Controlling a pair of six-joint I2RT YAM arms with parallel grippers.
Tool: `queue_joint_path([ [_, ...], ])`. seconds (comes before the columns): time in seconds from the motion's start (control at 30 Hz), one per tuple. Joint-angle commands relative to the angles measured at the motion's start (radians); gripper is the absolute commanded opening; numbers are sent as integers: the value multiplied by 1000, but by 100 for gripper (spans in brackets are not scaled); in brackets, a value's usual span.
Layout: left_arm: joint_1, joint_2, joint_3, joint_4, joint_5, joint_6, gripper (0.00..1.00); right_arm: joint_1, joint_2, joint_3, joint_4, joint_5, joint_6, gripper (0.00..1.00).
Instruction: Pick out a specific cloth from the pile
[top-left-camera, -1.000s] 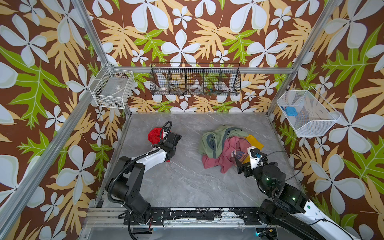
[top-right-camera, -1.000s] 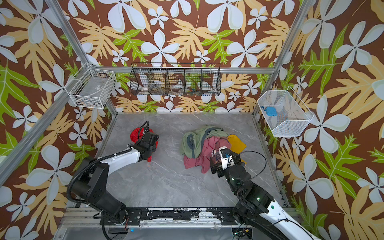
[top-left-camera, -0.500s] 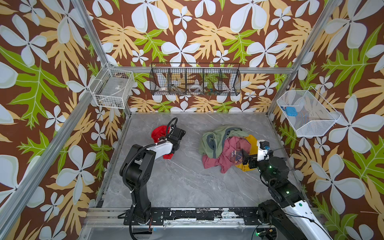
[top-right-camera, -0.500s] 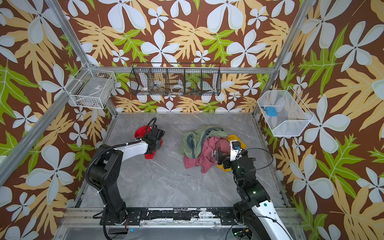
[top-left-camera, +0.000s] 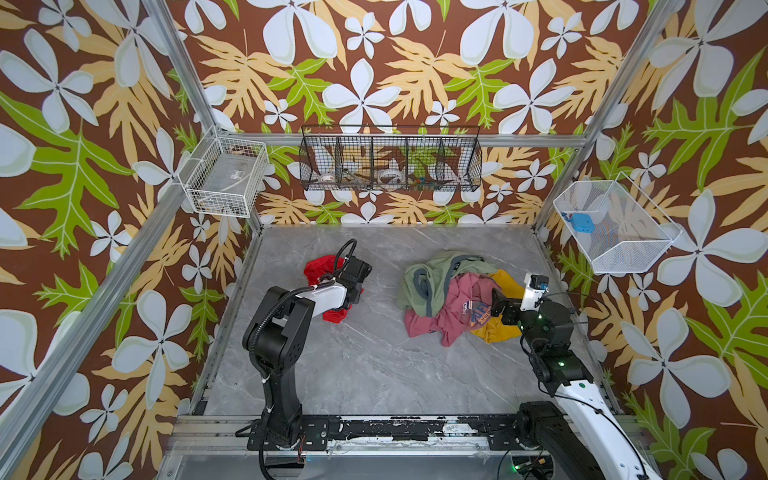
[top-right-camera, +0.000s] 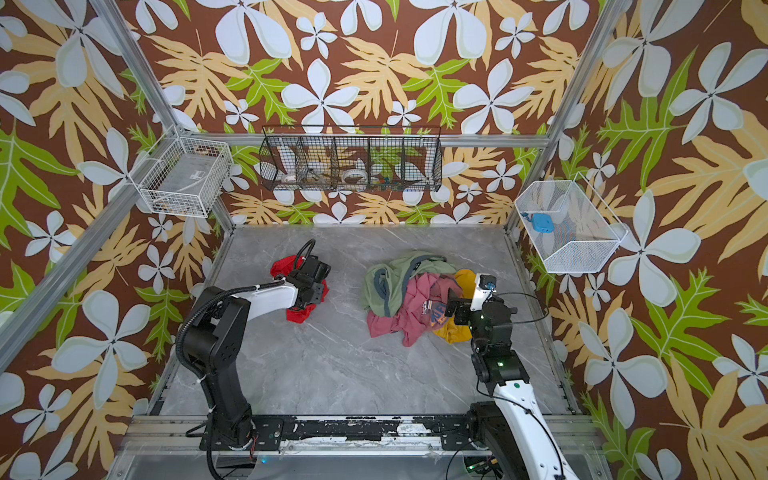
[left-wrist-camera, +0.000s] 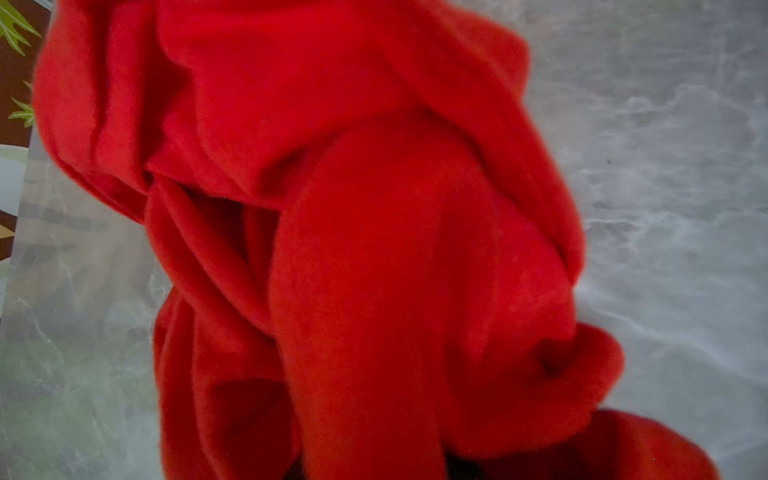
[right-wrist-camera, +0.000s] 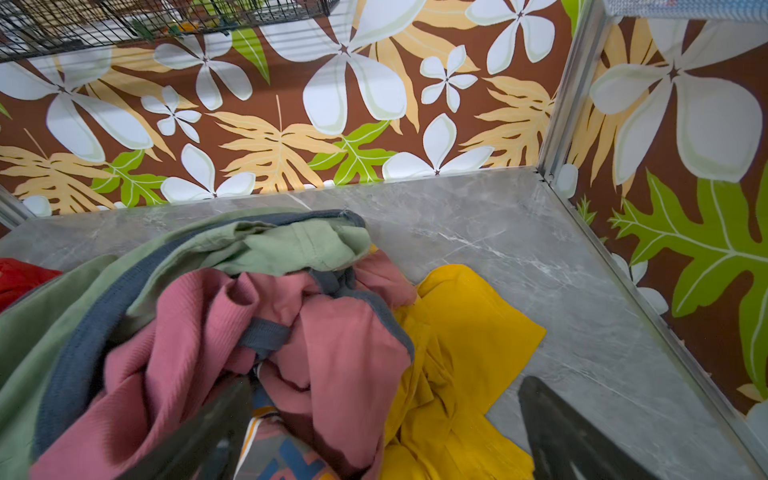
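Top view, left of centre: red cloth (top-left-camera: 318, 270), crumpled on grey table (top-left-camera: 374, 365), partly under left gripper (top-left-camera: 352, 291); cannot tell whether parted or clamped. Left wrist view filled with red folds. Right of centre, well apart: pile (top-left-camera: 440, 291) of green, pink, yellow. Above its right edge, right gripper (top-left-camera: 498, 305), spread wide.

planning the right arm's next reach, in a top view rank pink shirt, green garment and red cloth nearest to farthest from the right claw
1. pink shirt, right at the right claw, on its left.
2. green garment, farther back and left, lying against the pink one.
3. red cloth, alone, far off to the left.
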Motion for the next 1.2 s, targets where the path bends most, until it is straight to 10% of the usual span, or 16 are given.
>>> queue_joint_path([
  [0.0, 2, -48, -19, -6, 12, -20, 100, -9, 28, -27, 146, 46, -18, 99],
  [1.17, -49, -796, -515, 270, -131, -164, 100, -154, 358, -238, 729, -2, -70, 100],
])
